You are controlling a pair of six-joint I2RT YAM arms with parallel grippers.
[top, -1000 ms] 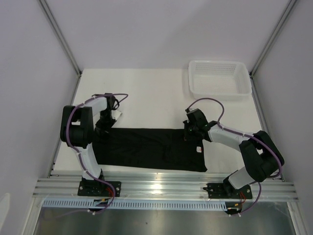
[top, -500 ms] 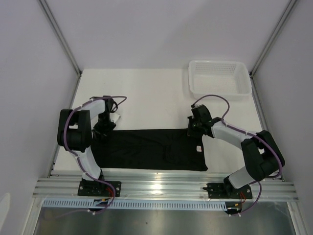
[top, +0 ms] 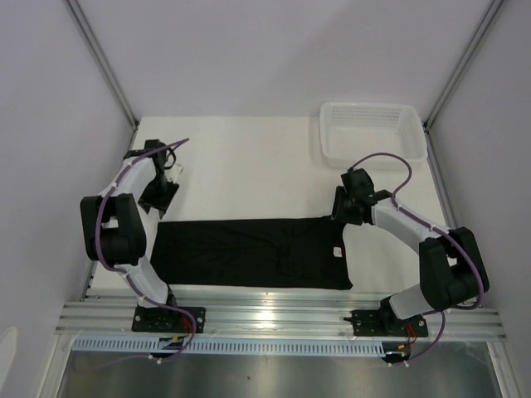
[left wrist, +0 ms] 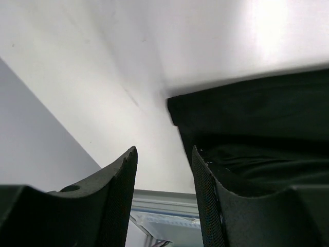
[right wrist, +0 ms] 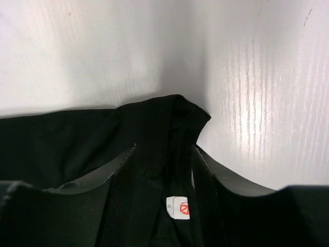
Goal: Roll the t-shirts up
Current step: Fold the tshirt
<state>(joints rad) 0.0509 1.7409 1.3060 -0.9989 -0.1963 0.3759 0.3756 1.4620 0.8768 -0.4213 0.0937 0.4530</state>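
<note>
Shirt (top: 249,253) folded into a long strip, flat on table (top: 249,157) near the front edge, label (top: 338,252) at the right end. Left tool (top: 156,199) spread, empty, just off the far left corner. Right tool (top: 338,215) spread over the far right corner, pinching nothing. Fabric looks light, limp and matte, so it likely bunches; best to pinch both corners of one short end

2 arms, left arm (top: 124,236) and right arm (top: 404,224): white links, bulky black joint housings, purple cables (top: 377,156) looping outside, black base plates (top: 170,317); left gripper (left wrist: 164,150): 2 black fingers, textured inner faces.
</note>
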